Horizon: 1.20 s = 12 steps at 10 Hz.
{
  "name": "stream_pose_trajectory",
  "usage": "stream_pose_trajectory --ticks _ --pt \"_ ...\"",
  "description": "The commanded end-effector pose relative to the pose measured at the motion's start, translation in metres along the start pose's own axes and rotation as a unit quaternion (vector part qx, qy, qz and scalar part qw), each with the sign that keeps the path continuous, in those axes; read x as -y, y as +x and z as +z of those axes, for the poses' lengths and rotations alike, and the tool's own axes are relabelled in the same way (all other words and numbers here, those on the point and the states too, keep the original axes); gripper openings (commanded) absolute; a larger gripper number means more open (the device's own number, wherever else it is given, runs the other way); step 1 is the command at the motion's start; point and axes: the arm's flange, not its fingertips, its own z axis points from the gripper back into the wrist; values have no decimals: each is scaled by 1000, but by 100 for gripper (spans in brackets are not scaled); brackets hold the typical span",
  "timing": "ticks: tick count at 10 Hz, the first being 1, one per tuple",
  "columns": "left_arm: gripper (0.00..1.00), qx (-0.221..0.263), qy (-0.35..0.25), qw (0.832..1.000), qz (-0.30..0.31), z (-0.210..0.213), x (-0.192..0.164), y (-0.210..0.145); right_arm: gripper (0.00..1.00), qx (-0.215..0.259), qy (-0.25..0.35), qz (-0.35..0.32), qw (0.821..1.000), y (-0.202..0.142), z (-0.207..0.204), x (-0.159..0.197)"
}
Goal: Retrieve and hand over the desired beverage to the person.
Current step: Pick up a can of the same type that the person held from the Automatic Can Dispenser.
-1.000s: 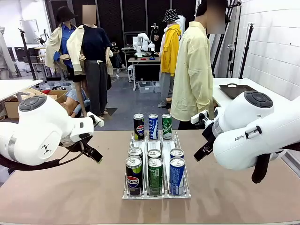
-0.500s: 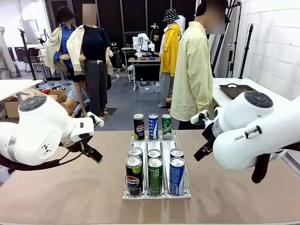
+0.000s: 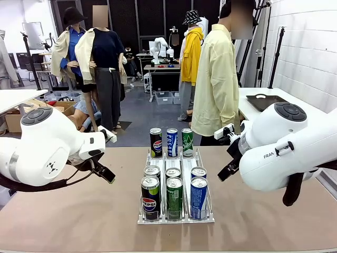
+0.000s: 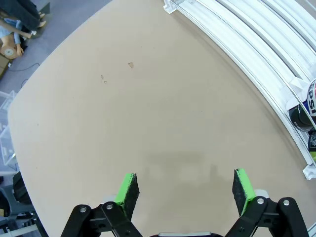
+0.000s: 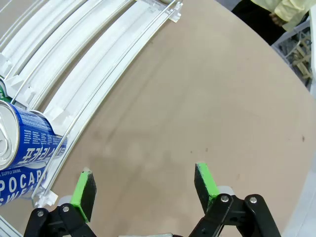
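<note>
Left gripper (image 4: 183, 187): spread wide, empty, above bare table (image 4: 148, 108).
Right gripper (image 5: 145, 186): spread wide, empty, beside the rack (image 5: 106, 47).
Cans (image 3: 174, 195): standing in the rack, mid-table.
Person (image 3: 216, 79): standing at the far edge.

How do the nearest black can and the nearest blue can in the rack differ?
The black can is dark with a Pepsi logo; the blue can is blue with white print. The black can stands in the left lane of the rack; the blue can stands in the right lane. Both stand upright at the rack's near end, flanking a green can, each with another can right behind it, and no gripper touches either.
</note>
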Motion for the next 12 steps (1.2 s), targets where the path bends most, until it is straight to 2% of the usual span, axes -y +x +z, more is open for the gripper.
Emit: stream_pose_trajectory --ticks 1,4,5,6,8,10,11,12 --pt "100 0 0 1000 1 0 -1 0 100 0 0 0 1000 0 0 0" --pt "100 0 0 1000 1 0 -1 0 100 0 0 0 1000 0 0 0" --pt "100 0 0 1000 0 0 0 0 100 2 -12 14 1000 4 10 10" --pt "100 1 -15 1000 9 7 -7 6 100 7 1 10 1000 9 21 17" --pt "100 -22 -27 999 23 28 -36 28 100 5 18 17 1000 28 47 42" --pt "100 -53 -78 995 43 54 -64 48 100 -19 47 1 999 45 69 68" --pt "100 -50 -107 991 65 70 -80 57 100 -25 64 -7 998 52 82 80" --pt "100 -33 -120 989 79 86 -97 61 100 -12 89 -15 996 59 98 95"
